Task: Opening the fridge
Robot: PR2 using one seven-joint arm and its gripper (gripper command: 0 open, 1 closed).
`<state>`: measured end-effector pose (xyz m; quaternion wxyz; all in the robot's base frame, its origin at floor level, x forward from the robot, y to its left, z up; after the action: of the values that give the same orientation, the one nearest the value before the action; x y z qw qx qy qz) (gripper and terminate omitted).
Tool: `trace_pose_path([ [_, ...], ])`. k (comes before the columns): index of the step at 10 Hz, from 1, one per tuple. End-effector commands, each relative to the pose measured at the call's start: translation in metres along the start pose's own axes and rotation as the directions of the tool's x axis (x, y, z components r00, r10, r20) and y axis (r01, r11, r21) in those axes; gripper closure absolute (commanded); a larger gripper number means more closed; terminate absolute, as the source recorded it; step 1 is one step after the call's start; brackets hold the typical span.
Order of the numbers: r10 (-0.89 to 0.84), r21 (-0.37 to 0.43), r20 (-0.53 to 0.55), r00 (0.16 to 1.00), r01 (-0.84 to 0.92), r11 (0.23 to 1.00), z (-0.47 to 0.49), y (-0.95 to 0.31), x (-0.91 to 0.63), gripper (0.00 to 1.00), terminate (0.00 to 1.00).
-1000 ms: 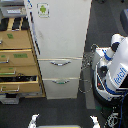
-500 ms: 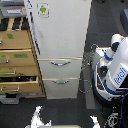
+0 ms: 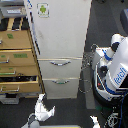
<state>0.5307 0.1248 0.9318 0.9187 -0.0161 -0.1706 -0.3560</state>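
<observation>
The fridge [image 3: 60,35] stands tall and white in the middle of the exterior view, with a green robot sticker [image 3: 43,9] on its large upper door. Below that door are two drawers, each with a curved silver handle: the upper handle [image 3: 60,62] and the lower handle [image 3: 62,81]. Every fridge door and drawer looks closed. My gripper [image 3: 47,103] rises from the bottom edge, below and to the exterior view's left of the lower drawer, apart from the fridge. Its two white fingers are spread with nothing between them.
A tan wooden drawer cabinet [image 3: 17,60] stands against the fridge on the exterior view's left, with its lower drawers pulled out. A white and blue robot [image 3: 114,70] with cables stands on the exterior view's right. Another white arm tip [image 3: 94,120] shows at the bottom edge.
My gripper has come up from the bottom edge, closer to the fridge's lower drawer. The fridge and the cabinet have not changed.
</observation>
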Motion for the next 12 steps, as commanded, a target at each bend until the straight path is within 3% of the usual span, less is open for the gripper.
trace_pose_path([
  [1, 0.096, 0.092, 0.045, 0.994, -0.100, 0.991, 0.044, 0.061, 0.091, 0.00, 0.00],
  [3, 0.200, 0.146, 0.023, 0.979, -0.202, 0.969, 0.052, 0.093, 0.108, 0.00, 0.00],
  [6, 0.353, 0.146, 0.005, 0.936, -0.350, 0.925, 0.053, 0.141, 0.121, 0.00, 0.00],
  [12, 0.435, 0.208, 0.014, 0.900, -0.429, 0.879, 0.061, 0.182, 0.156, 0.00, 0.00],
])
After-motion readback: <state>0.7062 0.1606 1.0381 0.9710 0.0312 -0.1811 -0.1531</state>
